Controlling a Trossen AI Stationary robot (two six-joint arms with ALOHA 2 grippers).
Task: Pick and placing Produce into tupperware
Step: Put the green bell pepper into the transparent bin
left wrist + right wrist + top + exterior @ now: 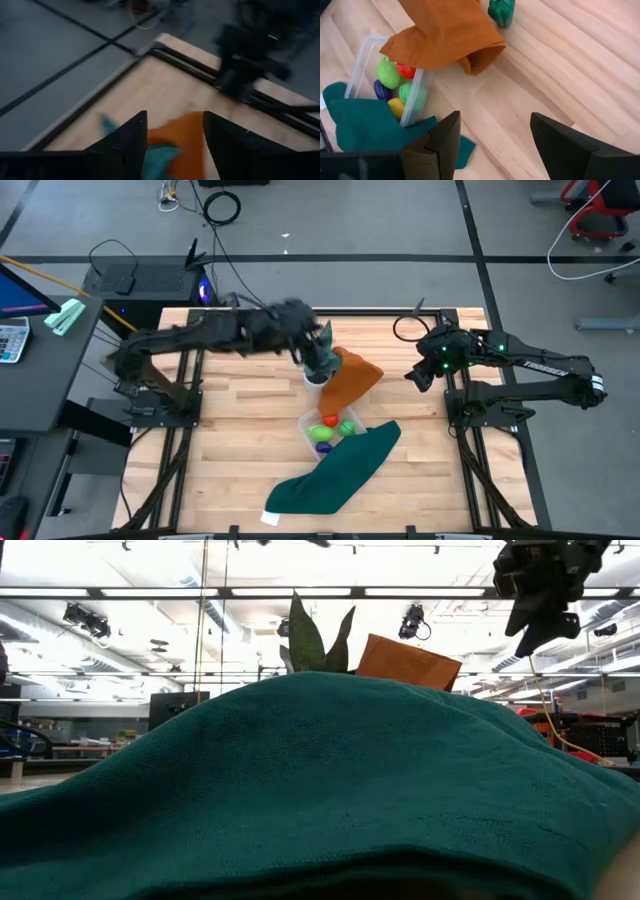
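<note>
The clear tupperware (364,56) (306,423) sits mid-table and holds produce: red (407,70), yellow (396,106), purple (381,90) and two green (388,74) pieces. An orange cloth (445,30) (352,378) drapes over its far end and a teal cloth (362,125) (340,470) over its near end. A dark green leaf of the potted plant shows beyond the orange cloth. My left gripper (175,117) (318,343) is part open at the leaves of the potted plant (316,370). My right gripper (495,120) (416,374) stands open, raised at the table's right.
The teal cloth (320,780) fills the low view's foreground, with the plant's leaves (315,640) and the orange cloth (410,662) behind it. Bare wood lies to the tupperware's left and right. A black computer tower sits beyond the table's far-left corner.
</note>
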